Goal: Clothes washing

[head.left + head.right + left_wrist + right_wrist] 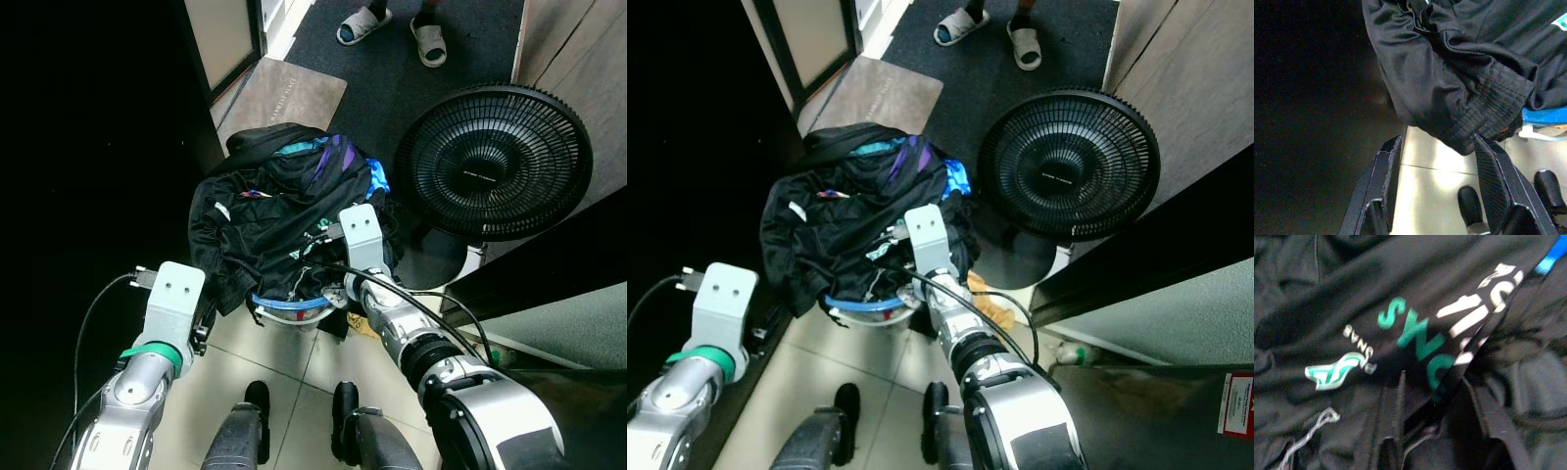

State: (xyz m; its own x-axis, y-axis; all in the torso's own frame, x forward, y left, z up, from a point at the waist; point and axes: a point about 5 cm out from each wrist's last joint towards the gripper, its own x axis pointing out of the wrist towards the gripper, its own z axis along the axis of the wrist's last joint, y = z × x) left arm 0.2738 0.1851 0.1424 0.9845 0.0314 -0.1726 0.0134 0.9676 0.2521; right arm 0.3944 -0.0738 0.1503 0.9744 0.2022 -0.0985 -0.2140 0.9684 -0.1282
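A heap of mostly black clothes (284, 220) overflows a laundry basket (290, 308) whose blue-and-white rim peeps out beneath the pile. The basket stands on a pale tiled floor (294, 367), just in front of the robot's feet (257, 399), with a black pedestal fan (495, 162) close on its right. The clothes are crumpled and shiny, with purple, teal and blue patches near the top, and one black garment (1459, 88) droops over the basket's left edge, its ribbed cuff hanging free.

The left gripper (1437, 178) sits below that hanging cuff with its two black fingers (1383, 171) spread apart and nothing between them; the cuff's lower edge hangs just at the tip of one finger. The right gripper (1437, 431) is pushed into the top of the pile from the right, up against a black garment printed with white and green lettering and a small green logo (1334, 372). Whether its fingers are parted or clamped on cloth cannot be told, since dark fabric blends with them.

Beyond the basket lie a brown doormat (284, 93) and a dark carpet (411, 83), where a person's feet in pale slippers (392, 29) stand.
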